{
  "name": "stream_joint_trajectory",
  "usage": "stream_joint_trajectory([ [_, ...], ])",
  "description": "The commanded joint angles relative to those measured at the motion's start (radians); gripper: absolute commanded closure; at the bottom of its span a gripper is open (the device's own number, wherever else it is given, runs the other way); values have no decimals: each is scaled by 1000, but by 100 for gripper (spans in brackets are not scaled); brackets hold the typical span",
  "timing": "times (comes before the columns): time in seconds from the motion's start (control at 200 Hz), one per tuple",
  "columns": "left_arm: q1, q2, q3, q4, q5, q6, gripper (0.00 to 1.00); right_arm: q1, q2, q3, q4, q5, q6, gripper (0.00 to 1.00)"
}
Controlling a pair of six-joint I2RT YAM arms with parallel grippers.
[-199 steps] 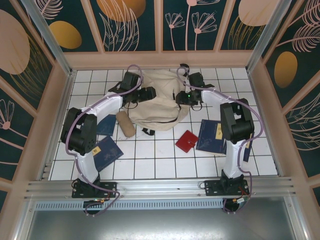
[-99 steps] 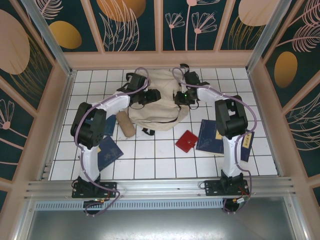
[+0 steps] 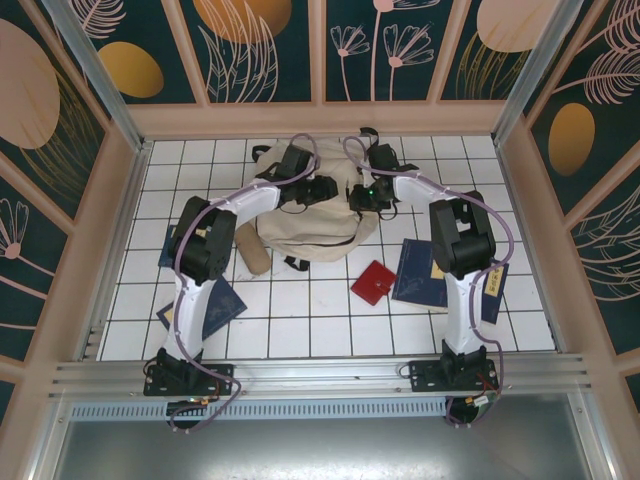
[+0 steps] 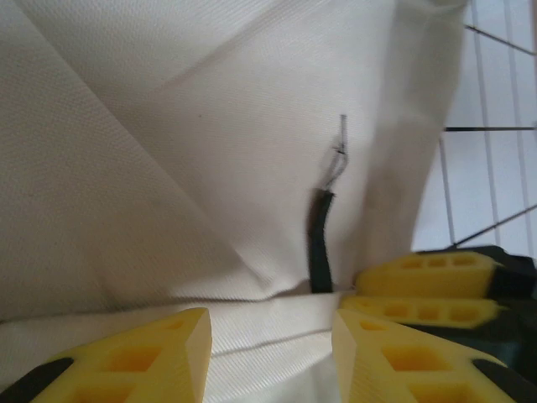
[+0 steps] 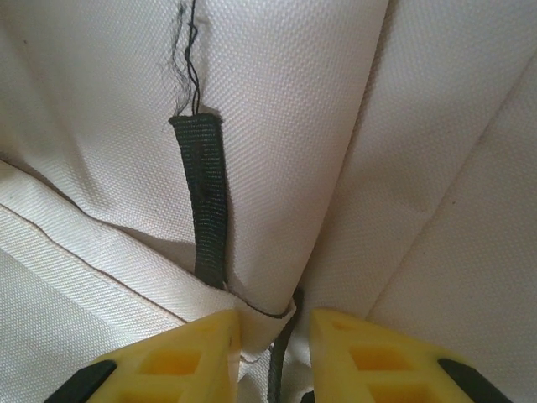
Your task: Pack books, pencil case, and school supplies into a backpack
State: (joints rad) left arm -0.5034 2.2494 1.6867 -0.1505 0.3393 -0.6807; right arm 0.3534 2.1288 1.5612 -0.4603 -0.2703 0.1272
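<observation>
**Q:** Where does the backpack (image 3: 315, 225) lie?
**A:** At 12 o'clock on the worktop (image 3: 300, 320). The pencil case (image 3: 251, 248) is at its 8 o'clock, the red case (image 3: 374, 282) at 5, and the books (image 3: 423, 272) at 4 and 7.
**Q:** And the jaws?
**A:** The right jaws stand parted around a backpack seam fold beside a black strap tab (image 5: 201, 193). The left jaws stand parted over its fabric; whether they grip it cannot be told.
</observation>
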Motion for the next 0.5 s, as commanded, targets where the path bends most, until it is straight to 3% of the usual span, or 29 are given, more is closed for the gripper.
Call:
stream_joint_trajectory([
  [0.0,-1,60,72,-64,-107,30,58,9,-4,-7,-84,3,-30,75],
  [0.09,-1,82,88,-71,-136,26,58,13,-17,-23,-87,12,-40,75],
  [0.3,-1,129,106,-86,-143,4,58,14,-91,-84,-55,-1,-49,63],
  [0.495,-1,143,102,-95,-143,0,58,23,-45,-48,-83,5,-78,72],
])
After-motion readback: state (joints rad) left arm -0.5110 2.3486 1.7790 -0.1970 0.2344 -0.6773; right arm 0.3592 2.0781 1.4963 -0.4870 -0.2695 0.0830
